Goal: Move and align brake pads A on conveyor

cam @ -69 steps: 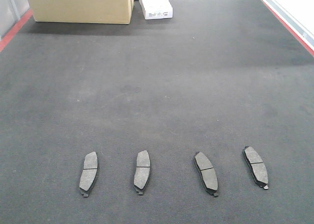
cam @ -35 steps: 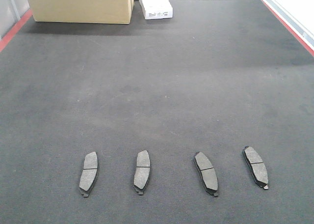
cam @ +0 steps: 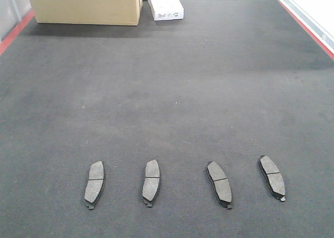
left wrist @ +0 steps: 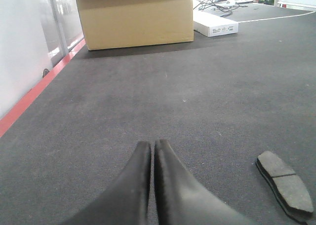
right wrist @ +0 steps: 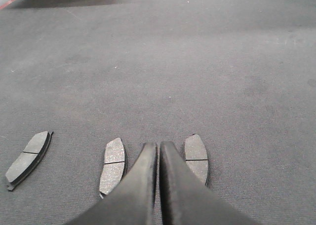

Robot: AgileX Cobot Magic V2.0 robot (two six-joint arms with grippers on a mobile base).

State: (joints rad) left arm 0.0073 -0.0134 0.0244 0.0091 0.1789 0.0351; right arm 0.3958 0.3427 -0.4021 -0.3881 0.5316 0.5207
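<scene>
Near the front edge of the conveyor (cam: 172, 92), 4 brake pads (cam: 151, 182) lie in a loose row, apart from one another; the 2 on the right tilt differently from the 2 on the left. Both the left gripper (left wrist: 152, 151) and right gripper (right wrist: 158, 151) have their fingers closed, holding nothing. Pads this thin and flat could slip from a grasp or skew on the rough belt. Nothing has moved since the earlier frames.

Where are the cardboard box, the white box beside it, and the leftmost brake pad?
cardboard box (cam: 86, 6): front view, on its front face.
white box (cam: 164, 6): front view, on its top.
leftmost brake pad (cam: 94, 183): front view, at its middle groove.
</scene>
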